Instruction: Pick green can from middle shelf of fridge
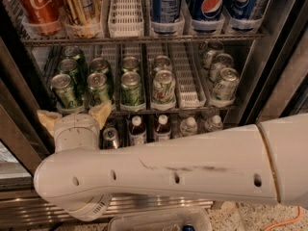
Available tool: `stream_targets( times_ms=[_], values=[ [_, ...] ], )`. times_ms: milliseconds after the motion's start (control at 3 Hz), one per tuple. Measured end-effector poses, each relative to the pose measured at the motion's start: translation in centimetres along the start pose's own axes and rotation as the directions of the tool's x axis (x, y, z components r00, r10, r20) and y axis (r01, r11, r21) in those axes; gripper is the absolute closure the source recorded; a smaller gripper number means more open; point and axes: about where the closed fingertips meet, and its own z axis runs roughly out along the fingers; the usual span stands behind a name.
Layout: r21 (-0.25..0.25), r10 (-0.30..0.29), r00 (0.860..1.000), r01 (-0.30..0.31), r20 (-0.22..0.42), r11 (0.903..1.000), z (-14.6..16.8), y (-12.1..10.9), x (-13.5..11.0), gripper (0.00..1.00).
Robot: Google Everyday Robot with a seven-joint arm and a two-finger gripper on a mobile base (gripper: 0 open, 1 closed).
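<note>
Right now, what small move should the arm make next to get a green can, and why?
Probably lift the gripper a little and ease forward around the front-left green can. Its fingers are open and empty, sitting just below the middle shelf edge, under that can.

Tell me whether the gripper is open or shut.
Open. The gripper sits just below the front-left green can on the middle shelf, its two tan fingers spread apart, gripping nothing.
</note>
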Motion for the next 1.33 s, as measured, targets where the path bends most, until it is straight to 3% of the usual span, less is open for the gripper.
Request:
stream_targets(
  times_ms=[1333],
  values=[
    [-0.097, 0.073, 0.997, -0.074, -0.013, 0.9926, -0.4, 2.8, 1.4, 0.00]
  ],
)
